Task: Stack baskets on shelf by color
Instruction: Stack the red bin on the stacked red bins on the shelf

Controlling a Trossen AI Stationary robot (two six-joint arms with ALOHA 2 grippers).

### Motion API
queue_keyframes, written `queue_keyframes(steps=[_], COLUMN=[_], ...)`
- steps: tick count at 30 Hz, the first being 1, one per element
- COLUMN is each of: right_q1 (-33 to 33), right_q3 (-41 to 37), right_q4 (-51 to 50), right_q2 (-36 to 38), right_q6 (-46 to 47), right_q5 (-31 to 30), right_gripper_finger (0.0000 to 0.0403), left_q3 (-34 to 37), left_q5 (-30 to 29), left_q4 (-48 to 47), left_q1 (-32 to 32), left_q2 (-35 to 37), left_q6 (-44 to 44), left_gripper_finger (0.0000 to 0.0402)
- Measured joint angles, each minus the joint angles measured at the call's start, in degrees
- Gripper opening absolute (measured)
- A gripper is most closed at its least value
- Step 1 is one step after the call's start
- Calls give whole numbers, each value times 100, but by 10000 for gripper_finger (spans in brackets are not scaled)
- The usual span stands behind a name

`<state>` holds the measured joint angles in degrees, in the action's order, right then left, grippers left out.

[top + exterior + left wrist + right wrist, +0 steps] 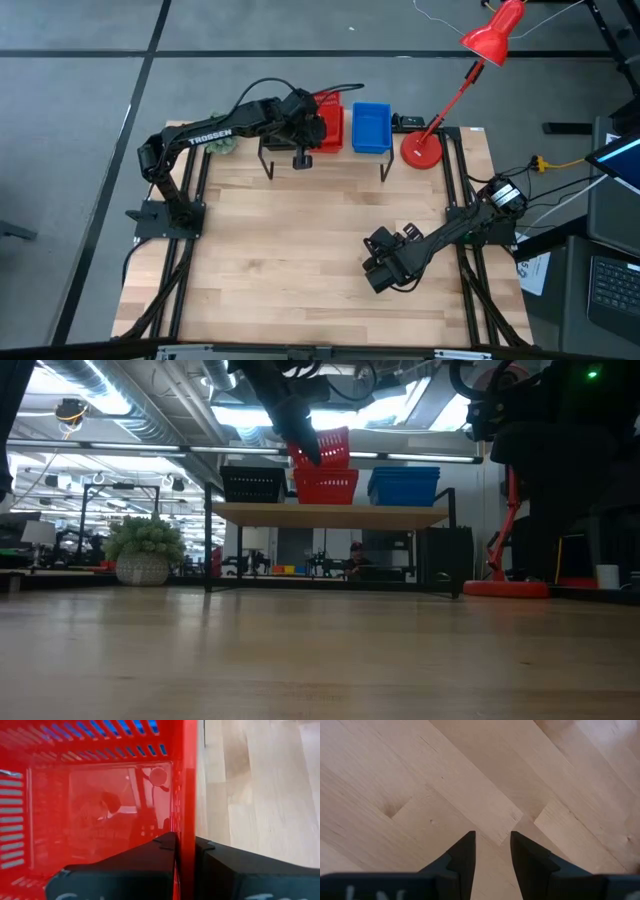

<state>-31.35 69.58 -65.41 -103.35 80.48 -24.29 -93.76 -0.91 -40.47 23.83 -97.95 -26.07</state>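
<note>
While left end effector [186, 851] pinches red basket [100, 795] wall — basket's far end cropped | right end effector [492, 851] parted — empty

The surface [300, 250] is pale wood in long planks with faint grain, and the shelf [330, 515] has a light wood top on thin black legs. On the shelf sit a black mesh basket [253, 484], red slotted baskets [325, 486] and blue baskets [404, 485]; a tilted red basket [328, 447] sits above the red ones. At two o'clock stands a red lamp [470, 70]; both arms are dark, the left hand [185, 865] black against red plastic.
</note>
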Motion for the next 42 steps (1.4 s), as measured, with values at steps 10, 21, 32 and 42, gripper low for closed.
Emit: queue_keyframes(steps=[10,21,32,42], right_q1=[-4,-11,-11,-11], right_q3=[0,0,0,0], right_q4=[0,0,0,1], right_q2=[0,2,2,2], right_q6=[0,0,0,0], right_q5=[42,46,46,48], right_gripper_finger=[122,122,122,122], left_q3=[0,0,-3,-755], left_q5=[8,-8,-157,-261], left_q4=[-35,-120,-65,-629], left_q1=[-2,4,2,-39], left_q2=[0,2,2,15], left_q6=[-22,154,84,333], left_gripper_finger=[0,22,64,68])
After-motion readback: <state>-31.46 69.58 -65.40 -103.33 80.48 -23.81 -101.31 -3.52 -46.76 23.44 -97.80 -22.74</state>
